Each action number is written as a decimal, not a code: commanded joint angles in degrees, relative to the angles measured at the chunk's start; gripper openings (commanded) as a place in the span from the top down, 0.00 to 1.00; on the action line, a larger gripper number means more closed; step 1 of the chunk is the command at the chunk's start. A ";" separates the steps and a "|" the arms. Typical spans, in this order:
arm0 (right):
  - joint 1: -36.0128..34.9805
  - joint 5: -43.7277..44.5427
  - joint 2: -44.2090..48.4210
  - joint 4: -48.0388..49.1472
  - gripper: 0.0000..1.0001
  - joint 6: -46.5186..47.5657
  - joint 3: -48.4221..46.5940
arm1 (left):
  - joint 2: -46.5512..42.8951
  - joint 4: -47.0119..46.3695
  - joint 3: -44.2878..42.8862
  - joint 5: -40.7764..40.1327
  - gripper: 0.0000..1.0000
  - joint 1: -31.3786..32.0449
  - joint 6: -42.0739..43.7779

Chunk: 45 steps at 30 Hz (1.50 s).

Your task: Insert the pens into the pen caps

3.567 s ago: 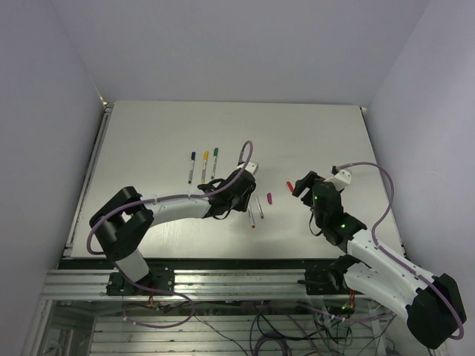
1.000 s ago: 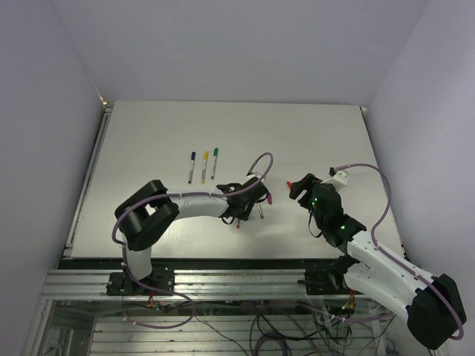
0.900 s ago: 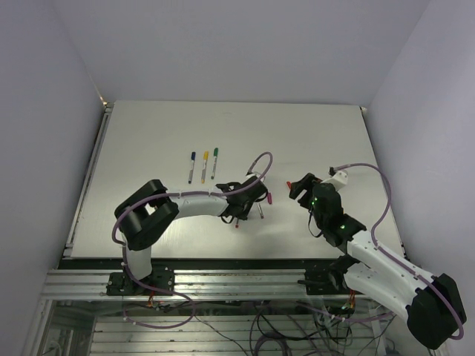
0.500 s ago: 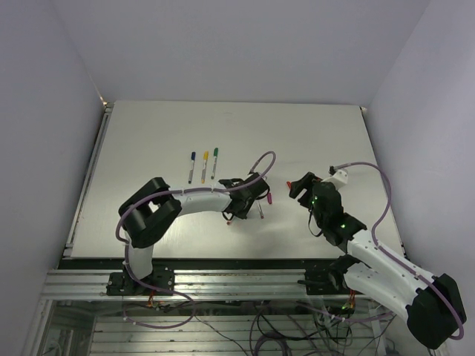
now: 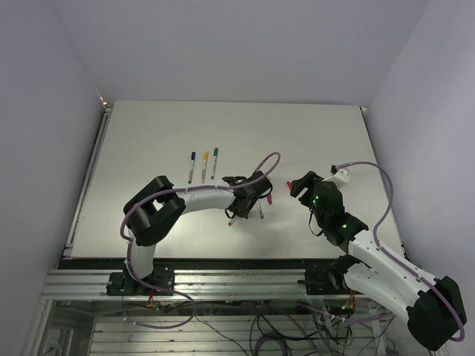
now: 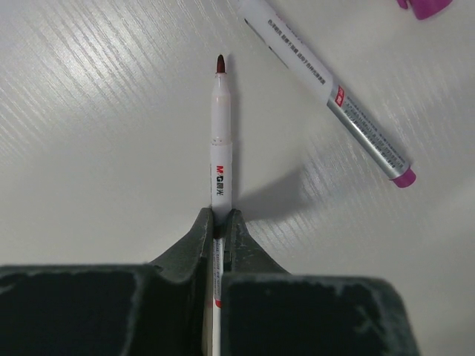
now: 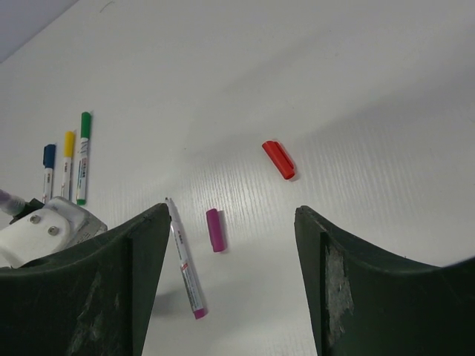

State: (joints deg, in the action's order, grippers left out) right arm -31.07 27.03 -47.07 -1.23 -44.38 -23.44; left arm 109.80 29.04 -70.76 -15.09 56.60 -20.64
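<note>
My left gripper [image 5: 247,196] [image 6: 220,219] is shut on a white pen with a bare red tip [image 6: 220,141] [image 5: 233,216] and holds it just above the table. A second pen with a magenta end [image 6: 326,89] [image 5: 260,211] [image 7: 185,267] lies beside it, uncapped. The magenta cap [image 5: 270,198] [image 7: 214,230] and the red cap [image 5: 289,183] [image 7: 279,159] lie loose between the two arms. My right gripper [image 5: 299,185] [image 7: 231,215] is open and empty, hovering just right of the red cap.
Three capped pens, blue [image 5: 191,167] [image 7: 48,170], yellow [image 5: 204,165] [image 7: 67,159] and green [image 5: 214,162] [image 7: 84,156], lie side by side behind the left arm. The white table [image 5: 148,133] is walled at the back and on both sides.
My left gripper has taken up the red-tipped pen from beside the magenta one and swung its tip to the right. The right arm has barely moved.
</note>
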 commanded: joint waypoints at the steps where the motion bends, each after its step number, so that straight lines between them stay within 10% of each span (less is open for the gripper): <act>1: 0.40 1.89 -0.03 -0.17 0.32 0.38 -1.65 | 6.08 5.97 3.71 4.69 0.93 -0.72 1.12; 25: 7.38 -4.00 -37.98 -8.34 0.45 18.82 -23.51 | -24.07 -14.86 17.54 9.22 0.93 -1.95 -1.14; 45: 9.62 -13.07 -44.81 -5.01 0.60 23.87 -24.31 | -32.55 -35.34 30.09 25.18 0.93 -5.21 -9.37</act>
State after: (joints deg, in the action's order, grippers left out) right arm -21.80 15.25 -90.89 -7.84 -22.24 -46.50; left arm 78.41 0.58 -41.95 4.36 52.45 -27.55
